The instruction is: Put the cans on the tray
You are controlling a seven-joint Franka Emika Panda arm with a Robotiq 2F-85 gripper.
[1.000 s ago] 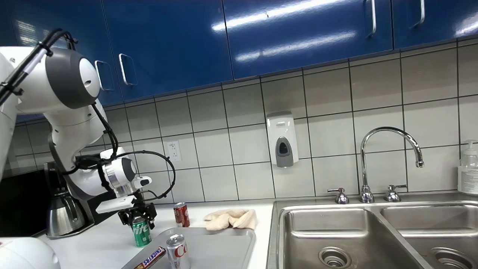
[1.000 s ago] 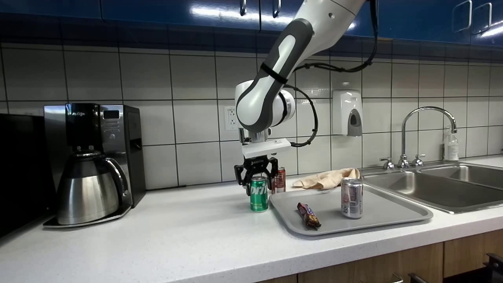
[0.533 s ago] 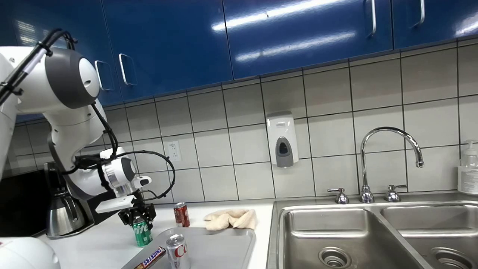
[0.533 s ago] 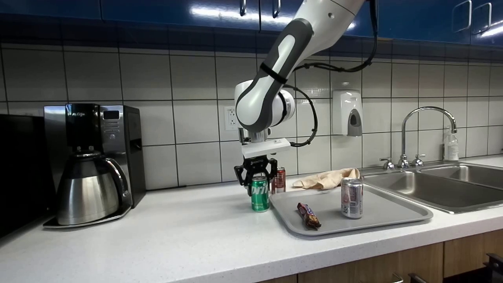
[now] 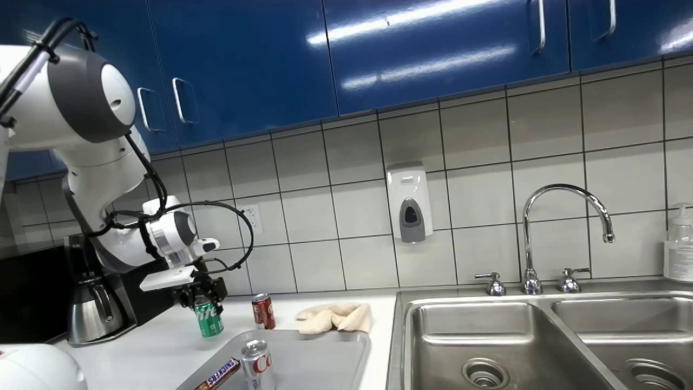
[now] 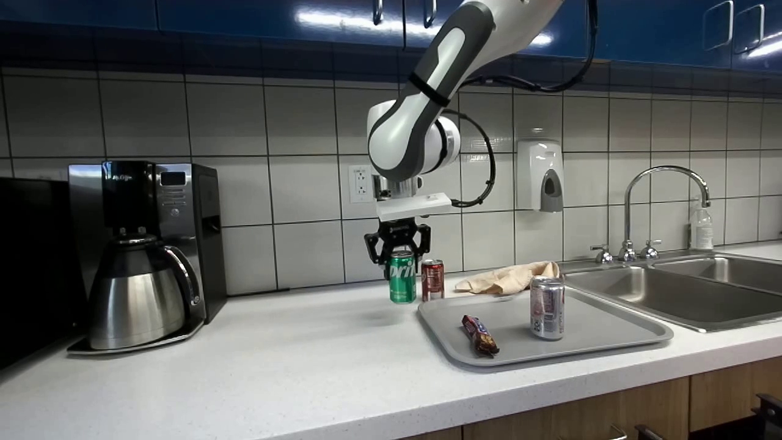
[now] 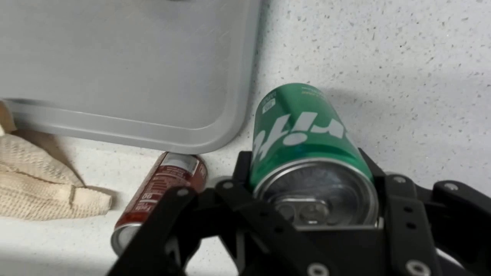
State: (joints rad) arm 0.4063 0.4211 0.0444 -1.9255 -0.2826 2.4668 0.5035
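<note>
My gripper is shut on the green can and holds it upright a little above the counter, left of the tray's near-left edge in that exterior view. In the wrist view the green can sits between both black fingers. The red can stands on the counter behind the tray; it also shows in the wrist view. The silver can with red markings stands upright on the pale grey tray. The tray also shows in the wrist view; the silver can does not show clearly there.
A wrapped candy bar lies on the tray. A beige cloth lies behind the tray. The sink adjoins on the right, and a coffee maker with a silver pot stands at the left. Blue cabinets hang above.
My gripper and arm have risen, lifting the green can off the counter. The red can, silver can, candy bar and tray have not moved.
</note>
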